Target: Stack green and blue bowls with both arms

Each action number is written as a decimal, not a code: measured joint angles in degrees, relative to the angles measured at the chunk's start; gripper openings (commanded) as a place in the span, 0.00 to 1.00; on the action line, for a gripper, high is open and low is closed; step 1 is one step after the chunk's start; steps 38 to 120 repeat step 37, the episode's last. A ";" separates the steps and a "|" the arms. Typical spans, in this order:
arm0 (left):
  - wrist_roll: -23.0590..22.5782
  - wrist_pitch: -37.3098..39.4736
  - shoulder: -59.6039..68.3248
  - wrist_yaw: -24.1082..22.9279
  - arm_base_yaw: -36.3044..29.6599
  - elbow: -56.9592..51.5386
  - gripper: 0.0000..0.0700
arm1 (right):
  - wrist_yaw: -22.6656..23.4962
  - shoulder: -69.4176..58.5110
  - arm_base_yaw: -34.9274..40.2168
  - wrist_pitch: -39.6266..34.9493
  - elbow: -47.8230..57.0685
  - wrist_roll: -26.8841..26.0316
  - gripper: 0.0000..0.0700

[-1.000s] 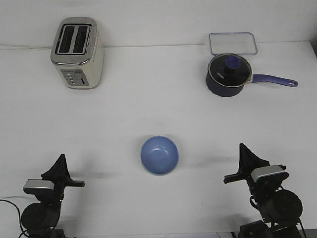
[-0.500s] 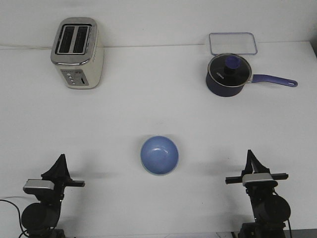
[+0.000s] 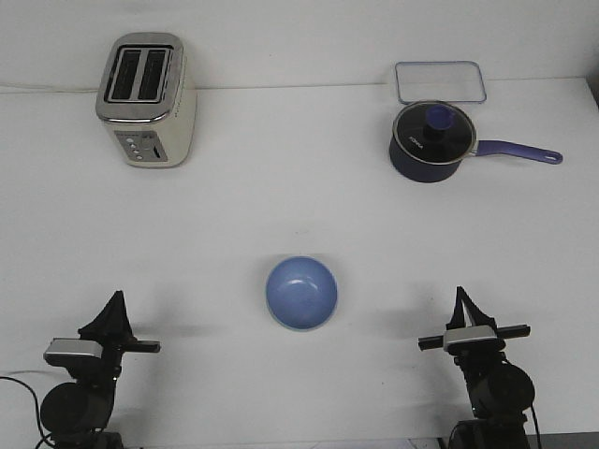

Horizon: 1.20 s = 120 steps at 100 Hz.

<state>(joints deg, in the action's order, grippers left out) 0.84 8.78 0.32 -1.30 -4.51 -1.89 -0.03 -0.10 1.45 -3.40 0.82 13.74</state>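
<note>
Front view. Your blue bowl (image 3: 301, 293) sits upright near the middle of the white table (image 3: 281, 206), somewhat toward the near edge, and lies between the two arms, well apart from each. A thin pale rim shows along its lower edge; whether this belongs to a green bowl underneath cannot be told from this view, and no separate green bowl shows.

Your left gripper (image 3: 112, 313) stands at the near left corner, fingers pointing up toward the far edge; they read as one dark wedge, so you cannot tell how wide they are set. It holds nothing that shows. Your right gripper (image 3: 462, 307) stands at the near right corner, likewise pointing toward the far edge, its fingers shut at the tips, with a pale gap at the base; nothing shows between them.

A toaster (image 3: 147, 100) stands near the far left corner. A dark blue lidded saucepan (image 3: 432, 141) stands near the far right corner, handle pointing to the right edge, with a clear rectangular tray (image 3: 440, 81) just behind it at the far edge
</note>
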 measured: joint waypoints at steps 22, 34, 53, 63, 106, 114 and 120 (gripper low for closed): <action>0.00 -0.24 0.00 0.00 0.00 0.00 0.02 | 0.00 0.00 0.00 0.00 0.00 0.00 0.00; 0.00 -0.24 0.00 0.00 0.00 0.00 0.02 | 0.02 0.00 0.00 0.00 0.00 0.00 0.00; 0.00 -0.24 0.00 0.00 0.00 0.00 0.02 | 0.00 0.00 0.00 0.00 0.00 0.00 0.00; 0.00 -0.24 0.00 0.00 0.00 0.00 0.02 | 0.00 0.00 0.00 0.00 0.00 0.00 0.00; 0.00 -0.24 0.00 0.00 0.00 0.00 0.02 | 0.00 0.00 0.00 0.00 0.00 0.00 0.00; 0.00 -0.24 0.00 0.00 0.00 0.00 0.02 | 0.00 0.00 0.00 0.00 0.00 0.00 0.00; 0.00 -0.24 0.00 0.00 0.00 0.00 0.02 | 0.00 0.00 0.00 0.00 0.00 0.00 0.00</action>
